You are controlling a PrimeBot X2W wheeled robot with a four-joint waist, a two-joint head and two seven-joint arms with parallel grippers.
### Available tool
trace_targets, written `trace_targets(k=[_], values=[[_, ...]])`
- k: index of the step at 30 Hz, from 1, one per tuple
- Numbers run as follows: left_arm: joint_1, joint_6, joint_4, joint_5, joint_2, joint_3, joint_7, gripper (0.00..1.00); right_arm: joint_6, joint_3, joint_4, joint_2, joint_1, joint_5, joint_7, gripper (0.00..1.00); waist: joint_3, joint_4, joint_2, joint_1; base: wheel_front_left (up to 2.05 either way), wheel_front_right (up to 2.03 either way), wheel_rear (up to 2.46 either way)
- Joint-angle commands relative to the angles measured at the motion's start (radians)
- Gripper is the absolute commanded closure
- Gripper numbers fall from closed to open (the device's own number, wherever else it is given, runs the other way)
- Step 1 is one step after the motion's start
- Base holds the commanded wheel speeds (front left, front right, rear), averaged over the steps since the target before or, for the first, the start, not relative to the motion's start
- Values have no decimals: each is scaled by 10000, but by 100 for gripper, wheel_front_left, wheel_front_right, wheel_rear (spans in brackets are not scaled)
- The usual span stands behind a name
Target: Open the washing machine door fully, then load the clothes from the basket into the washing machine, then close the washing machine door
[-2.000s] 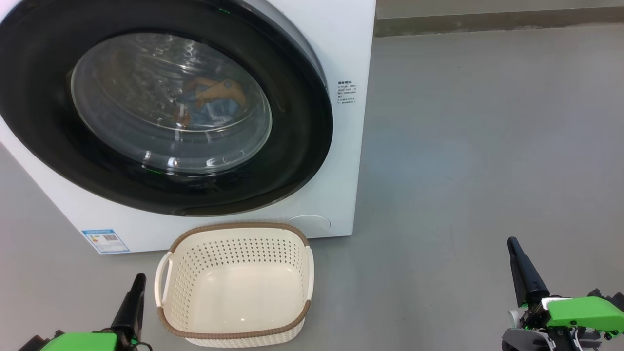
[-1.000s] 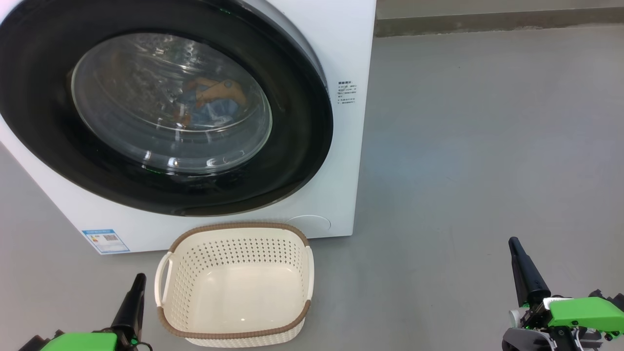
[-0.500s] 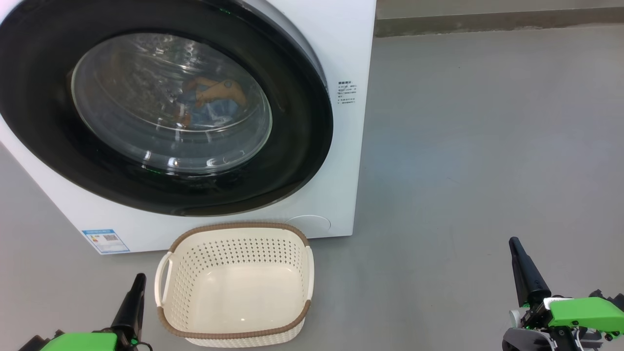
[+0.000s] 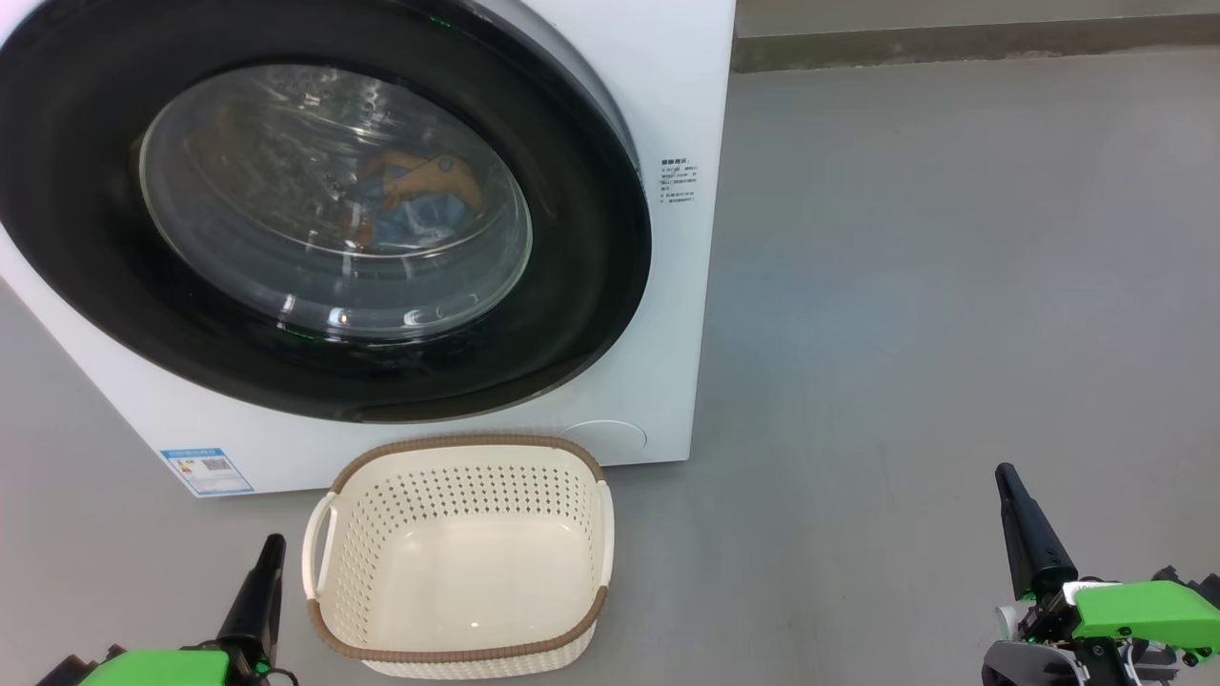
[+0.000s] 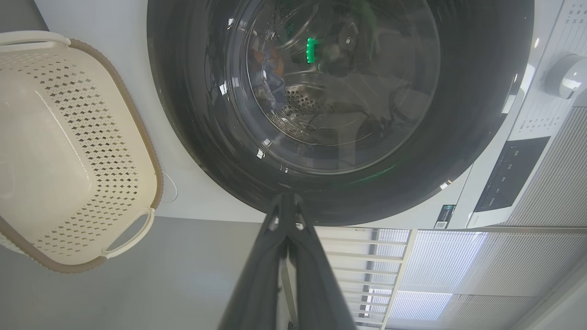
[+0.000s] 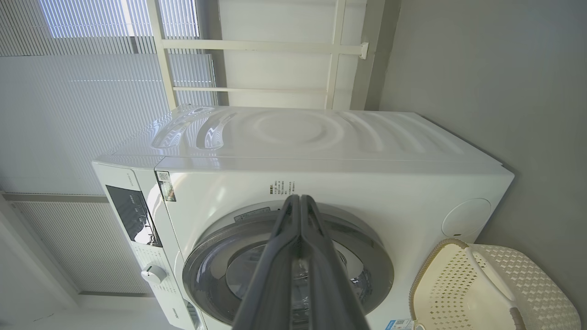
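Note:
The white washing machine fills the upper left of the head view. Its door, with a black rim and a glass bowl, lies flat against the front. Through the glass, the clothes show as orange and blue fabric in the drum. The cream basket stands on the floor just before the machine with nothing in it. My left gripper is shut, raised to about door height, well above the basket. My right gripper is shut, far off to the right. In the wrist views, the left gripper and the right gripper both point at the door, fingers together.
Bare grey floor spreads to the right of the machine, up to a wall base. A blue label sits at the machine's lower left corner. The control panel and knob are at the machine's top. Window blinds stand behind it.

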State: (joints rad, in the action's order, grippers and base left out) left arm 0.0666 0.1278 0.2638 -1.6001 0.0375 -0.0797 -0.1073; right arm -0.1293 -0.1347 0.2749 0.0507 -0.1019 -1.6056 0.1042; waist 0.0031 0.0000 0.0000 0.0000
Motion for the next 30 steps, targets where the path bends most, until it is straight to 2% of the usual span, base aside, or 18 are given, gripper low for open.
trace_targets(k=[1, 30], values=[[414, 29, -189, -84, 127, -343, -60, 100, -14, 221, -302, 11, -59, -39, 80, 100, 0, 0, 0, 0, 0, 0, 0], [414, 29, -189, -85, 127, -342, -60, 100, -14, 212, -302, 5, -60, -32, 88, 100, 0, 0, 0, 0, 0, 0, 0]])
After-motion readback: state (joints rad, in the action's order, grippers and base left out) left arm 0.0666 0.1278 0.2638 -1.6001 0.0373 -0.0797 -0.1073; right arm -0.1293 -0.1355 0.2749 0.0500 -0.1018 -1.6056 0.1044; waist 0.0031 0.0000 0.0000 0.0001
